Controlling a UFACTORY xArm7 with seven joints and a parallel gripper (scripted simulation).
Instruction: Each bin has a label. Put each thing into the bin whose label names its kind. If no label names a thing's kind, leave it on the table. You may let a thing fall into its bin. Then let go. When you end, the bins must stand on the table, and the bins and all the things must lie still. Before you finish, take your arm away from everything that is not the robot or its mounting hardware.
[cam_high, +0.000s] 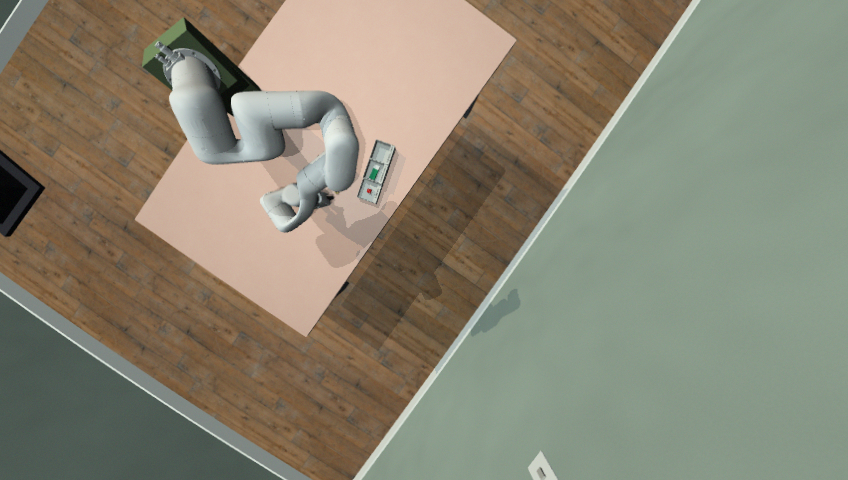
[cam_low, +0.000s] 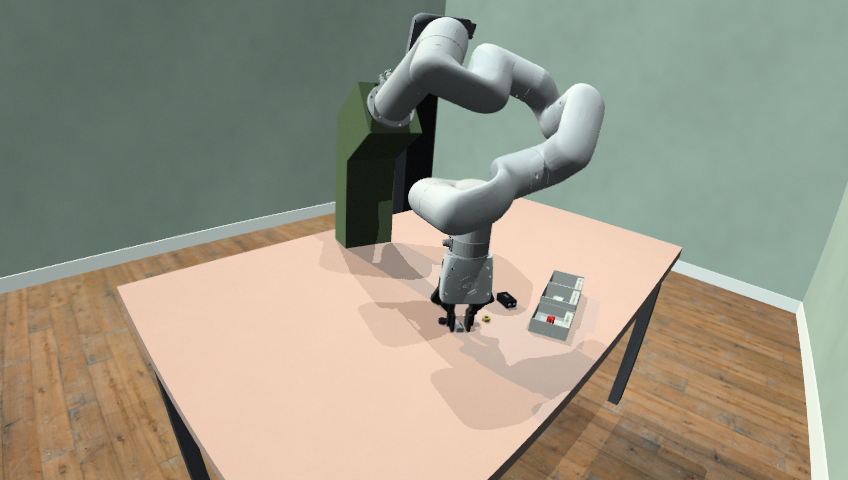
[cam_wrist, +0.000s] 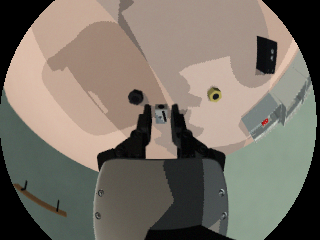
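Grey metal piece (cam_wrist: 159, 115) lies on the table (cam_low: 249, 333) between your gripper's (cam_wrist: 160, 122) fingertips — jaws part-spread, straddling it, pinching nothing yet. Judged small, rigid, light and likely slick — close across its narrow sides, low down. Bins (cam_low: 557, 304) stand side by side.

Place: a bare test room set up for a robot.
Walls: plain grey-green, white skirting (cam_low: 178, 240).
Floor: wooden planks (cam_low: 53, 356).
Furniture: one pink table (cam_low: 267, 368) beneath the pincer (cam_low: 460, 325); green pedestal (cam_low: 363, 178) behind it.
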